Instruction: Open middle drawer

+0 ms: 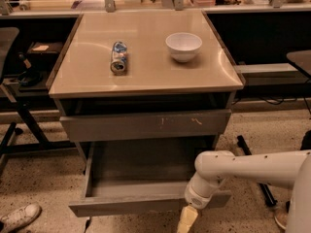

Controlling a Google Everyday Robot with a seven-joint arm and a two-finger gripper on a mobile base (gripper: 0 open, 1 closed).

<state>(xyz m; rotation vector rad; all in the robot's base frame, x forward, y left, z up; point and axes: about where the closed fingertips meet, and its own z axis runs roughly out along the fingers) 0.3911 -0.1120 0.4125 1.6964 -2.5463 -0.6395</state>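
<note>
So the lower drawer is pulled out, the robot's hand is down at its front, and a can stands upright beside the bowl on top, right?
Not quite: the camera view shows the can lying on its side, not upright. The rest holds: the drawer is pulled out, the gripper is down at its front, and the bowl sits beside the can.

The middle drawer [131, 205] stands pulled far out of the cabinet [146, 84], level. Its plain grey handleless front faces forward, low in the view, and its grey floor and side walls are exposed. The gripper [187, 220] sits at the front's lower edge, right of centre.
</note>
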